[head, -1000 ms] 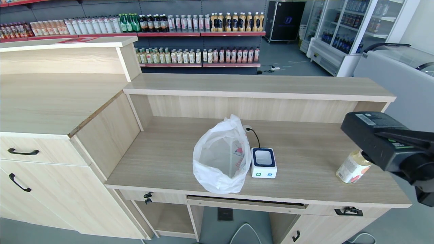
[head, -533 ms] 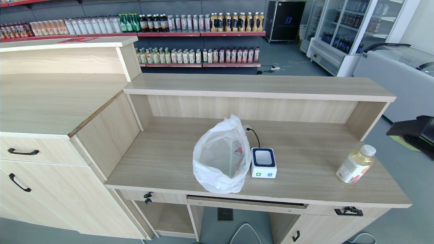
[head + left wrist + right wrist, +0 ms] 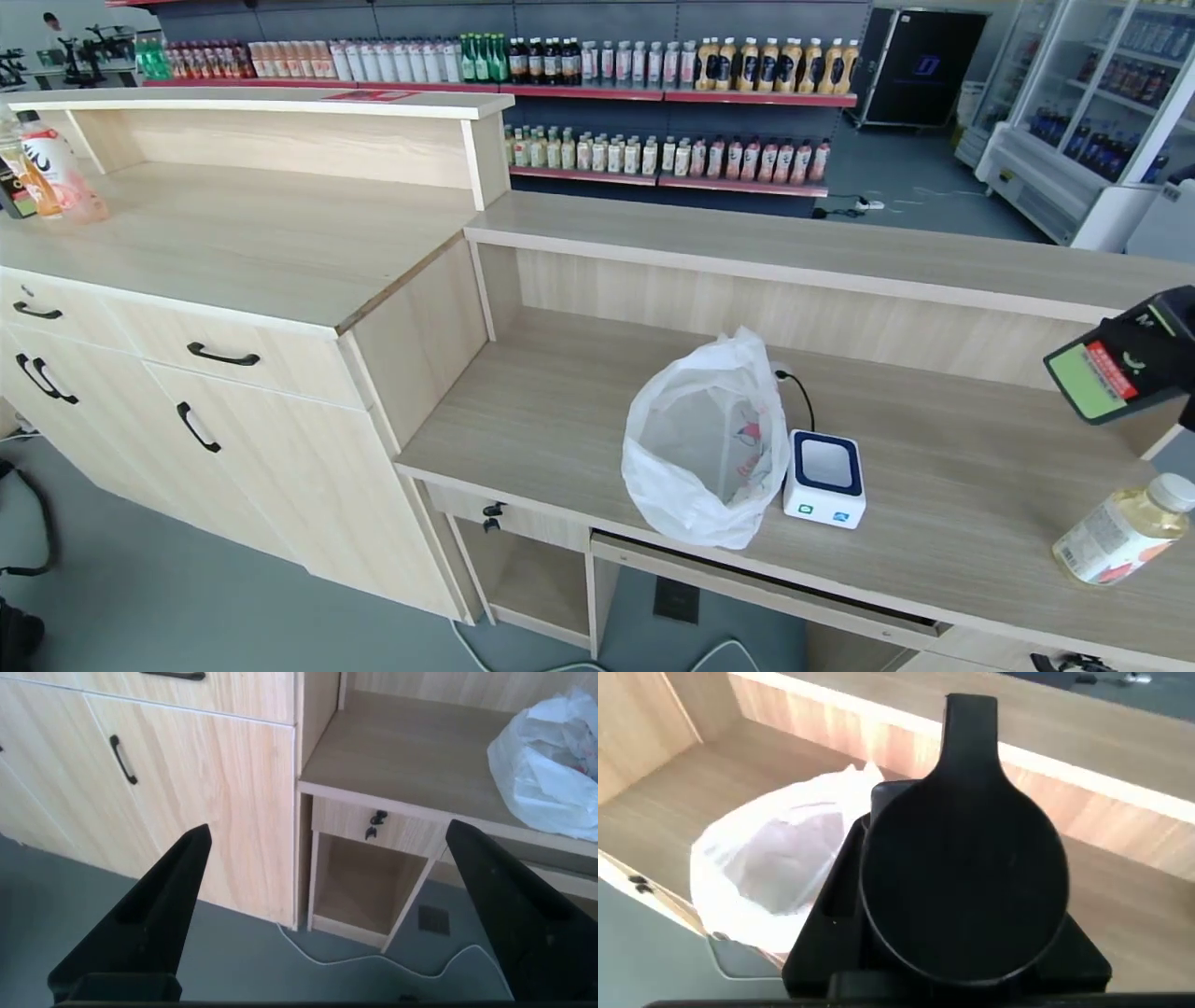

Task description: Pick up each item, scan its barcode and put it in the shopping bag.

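Bottle (image 3: 1116, 532) stays unpicked on the counter (image 3: 934, 467) since the right arm (image 3: 1125, 369) drew back; left gripper (image 3: 327, 831) gapes wide, empty.

White shopping bag (image 3: 705, 448) standing open mid-counter, white scanner (image 3: 824, 478) just beside its right (screen up), pale-yellow bottle (image 3: 1120, 532) standing near right, green-labelled dark pack (image 3: 1120, 359) aloft above it.
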You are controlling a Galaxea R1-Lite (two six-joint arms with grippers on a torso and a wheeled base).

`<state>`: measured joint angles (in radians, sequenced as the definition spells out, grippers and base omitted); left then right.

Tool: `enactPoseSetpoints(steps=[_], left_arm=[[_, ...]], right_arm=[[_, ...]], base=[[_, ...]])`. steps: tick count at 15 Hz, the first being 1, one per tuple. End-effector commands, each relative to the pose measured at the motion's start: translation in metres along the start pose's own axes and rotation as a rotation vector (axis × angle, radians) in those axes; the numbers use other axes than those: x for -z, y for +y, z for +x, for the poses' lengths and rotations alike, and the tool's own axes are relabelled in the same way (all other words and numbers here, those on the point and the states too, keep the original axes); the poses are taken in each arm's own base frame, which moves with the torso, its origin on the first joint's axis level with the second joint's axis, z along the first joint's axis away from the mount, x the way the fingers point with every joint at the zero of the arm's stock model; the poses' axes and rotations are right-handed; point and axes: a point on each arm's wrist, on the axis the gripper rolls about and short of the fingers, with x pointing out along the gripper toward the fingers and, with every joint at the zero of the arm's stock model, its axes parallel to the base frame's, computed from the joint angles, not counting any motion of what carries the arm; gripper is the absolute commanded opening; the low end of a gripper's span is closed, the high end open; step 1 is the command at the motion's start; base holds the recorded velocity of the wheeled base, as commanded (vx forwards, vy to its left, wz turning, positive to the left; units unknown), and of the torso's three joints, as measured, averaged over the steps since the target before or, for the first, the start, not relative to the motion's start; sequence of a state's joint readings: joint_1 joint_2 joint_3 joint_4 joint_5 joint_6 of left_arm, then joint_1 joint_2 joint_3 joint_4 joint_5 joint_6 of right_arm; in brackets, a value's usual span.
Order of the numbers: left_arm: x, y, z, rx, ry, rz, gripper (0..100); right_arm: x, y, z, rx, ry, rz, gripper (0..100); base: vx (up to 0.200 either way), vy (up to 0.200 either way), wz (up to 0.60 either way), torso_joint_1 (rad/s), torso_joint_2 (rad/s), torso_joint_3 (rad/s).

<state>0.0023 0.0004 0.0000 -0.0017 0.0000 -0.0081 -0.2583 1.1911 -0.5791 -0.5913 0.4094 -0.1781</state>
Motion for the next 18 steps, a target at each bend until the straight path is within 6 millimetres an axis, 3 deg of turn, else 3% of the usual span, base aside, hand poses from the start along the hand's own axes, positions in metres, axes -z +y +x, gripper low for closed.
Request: enactPoseSetpoints(steps=[1,6,8,13,18], left_arm=[[0.000,0.000,0.000,0.001,0.000,0.000,100],[0.000,0.000,0.000,0.001,0.000,-0.001,100],[0.000,0.000,0.000,0.001,0.000,0.000,100],[0.000,0.000,0.000,0.001,0.000,-0.001,100],[0.000,0.000,0.000,0.001,0.000,-0.001,100]], right_arm=[[0.002,-0.007,0.045,-0.037,0.062,0.246,0],[0.042,-0.028,0.114,0.011,0.213,0.672,0],[0.061,-0.030,0.133,-0.039,0.273,0.745,0],[0.112,-0.033,0.147,-0.238,0.387,0.612,0],[0.142,-0.031,0.161,-0.358,0.403,0.524,0]], base=[[0.000,0.000,0.00,0.000,0.00,0.000],[0.000,0.000,0.00,0.000,0.00,0.000],[0.000,0.000,0.00,0.000,0.00,0.000],[0.000,0.000,0.00,0.000,0.00,0.000],[0.000,0.000,0.00,0.000,0.00,0.000]])
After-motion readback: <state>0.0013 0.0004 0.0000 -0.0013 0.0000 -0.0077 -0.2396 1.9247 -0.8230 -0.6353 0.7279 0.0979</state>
